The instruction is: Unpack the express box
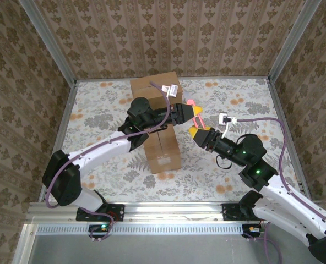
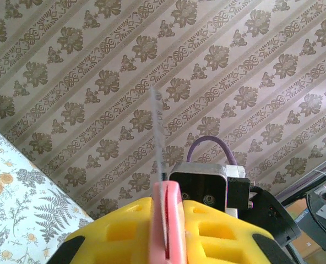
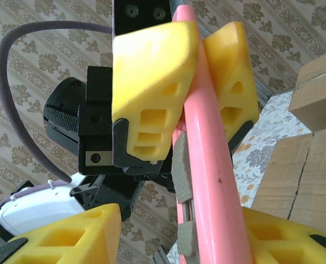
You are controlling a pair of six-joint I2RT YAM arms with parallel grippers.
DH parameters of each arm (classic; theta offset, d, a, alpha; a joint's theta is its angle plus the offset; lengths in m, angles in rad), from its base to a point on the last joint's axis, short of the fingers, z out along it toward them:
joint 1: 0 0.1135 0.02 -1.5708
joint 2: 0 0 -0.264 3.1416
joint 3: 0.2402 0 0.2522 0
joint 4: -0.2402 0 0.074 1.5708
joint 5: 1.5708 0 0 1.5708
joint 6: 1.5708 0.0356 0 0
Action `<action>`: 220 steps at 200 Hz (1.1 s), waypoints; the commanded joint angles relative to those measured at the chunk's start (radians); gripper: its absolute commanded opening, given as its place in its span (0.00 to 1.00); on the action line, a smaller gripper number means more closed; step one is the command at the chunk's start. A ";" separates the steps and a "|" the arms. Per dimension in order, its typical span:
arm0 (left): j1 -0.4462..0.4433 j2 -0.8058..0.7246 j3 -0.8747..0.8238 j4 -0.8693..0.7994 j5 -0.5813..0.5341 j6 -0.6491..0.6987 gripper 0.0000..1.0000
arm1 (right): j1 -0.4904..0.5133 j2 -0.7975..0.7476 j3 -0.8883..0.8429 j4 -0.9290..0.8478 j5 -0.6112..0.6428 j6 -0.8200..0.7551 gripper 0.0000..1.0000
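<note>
Patterned wallpaper walls in a table spread with a floral cloth. The express box stands on it near the middle, its length running from the far side toward the near edge. The seam along its top looks closed: no flap is lifted and no contents can be seen outside it. A pale label sits at its near end.

Just right of the box, raised above the table, a pink cutter hangs between the two arms. The left gripper reaches across the box top with its yellow pads clamped together on the cutter's body. From the left wrist the thin blade shows edge-on, pointing away from that grip.

The right gripper sits to the near right of it. In its wrist view its fingers stand apart on either side of the pink handle — one with a clear gap, the other close against it, though I cannot confirm contact. It is not clamped on anything.

As I judge it, the task is at an early stage. The tool looks set to pass from left to right, and the seam is not yet cut — opening the flaps and lifting out the contents all remain.
</note>
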 commanded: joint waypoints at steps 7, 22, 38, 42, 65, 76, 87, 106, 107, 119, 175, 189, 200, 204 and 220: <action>-0.005 0.004 -0.012 0.007 0.015 0.008 0.00 | 0.001 -0.022 0.005 0.082 0.033 -0.021 0.45; -0.004 0.005 -0.013 0.008 0.012 0.009 0.00 | 0.000 -0.016 0.005 0.092 0.032 -0.014 0.42; -0.006 0.006 -0.013 0.010 0.009 0.009 0.00 | 0.001 -0.012 0.006 0.101 0.034 -0.009 0.41; -0.007 0.005 -0.013 0.011 0.006 0.008 0.00 | 0.001 -0.013 0.004 0.105 0.034 -0.009 0.41; -0.008 0.007 -0.016 0.014 0.003 0.010 0.00 | 0.001 -0.013 0.003 0.116 0.043 -0.004 0.39; -0.009 0.007 -0.018 0.014 0.002 0.010 0.00 | 0.001 -0.014 0.002 0.123 0.047 -0.003 0.38; -0.009 0.006 -0.020 0.016 0.000 0.010 0.00 | 0.001 -0.013 0.001 0.126 0.053 -0.001 0.37; -0.012 0.007 -0.024 0.020 -0.003 0.010 0.00 | 0.001 -0.016 -0.004 0.138 0.065 0.003 0.34; -0.012 0.007 -0.025 0.020 -0.003 0.010 0.00 | 0.001 -0.016 -0.005 0.138 0.066 0.003 0.34; -0.012 0.007 -0.028 0.022 -0.006 0.010 0.00 | 0.001 -0.019 -0.007 0.140 0.074 0.003 0.32; -0.013 0.001 -0.042 0.032 -0.021 0.012 0.00 | 0.001 -0.030 -0.019 0.144 0.114 0.010 0.16; -0.013 -0.002 -0.043 0.033 -0.025 0.016 0.00 | 0.001 -0.036 -0.023 0.144 0.127 0.011 0.10; -0.012 -0.004 -0.045 0.035 -0.028 0.022 0.00 | 0.001 -0.041 -0.025 0.143 0.139 0.013 0.02; -0.012 -0.005 -0.044 0.035 -0.030 0.023 0.00 | 0.001 -0.042 -0.026 0.141 0.142 0.013 0.00; -0.011 -0.009 -0.046 0.035 -0.030 0.031 0.14 | 0.001 -0.048 -0.029 0.130 0.162 0.014 0.00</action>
